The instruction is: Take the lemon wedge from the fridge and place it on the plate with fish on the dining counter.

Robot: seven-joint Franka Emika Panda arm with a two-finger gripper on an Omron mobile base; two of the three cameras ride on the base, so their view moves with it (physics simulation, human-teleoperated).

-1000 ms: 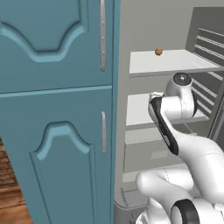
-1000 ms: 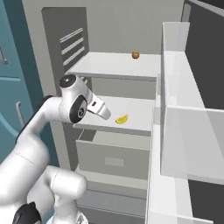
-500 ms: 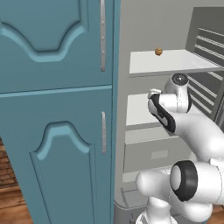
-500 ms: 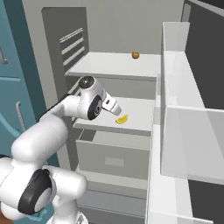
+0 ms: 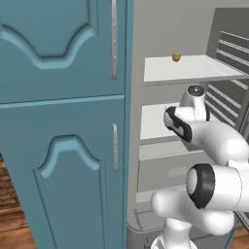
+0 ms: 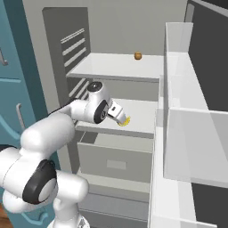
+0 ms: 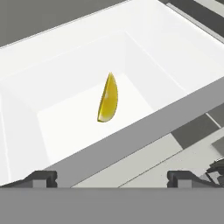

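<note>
Hand view looks into the open fridge (image 6: 133, 26), where a white shelf (image 7: 78, 118) carries the lemon wedge (image 7: 108, 98) dead ahead of the gripper (image 7: 111, 177), between and beyond its spread, empty fingertips (image 7: 41, 177). The wedge's long axis runs away from the hand, roughly crosswise to the finger gap, so I judge a straight advance should bracket it.

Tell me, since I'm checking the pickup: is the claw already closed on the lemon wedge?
No. In the hand view the lemon wedge lies alone on the white fridge shelf, ahead of the wide-open claw.
</note>
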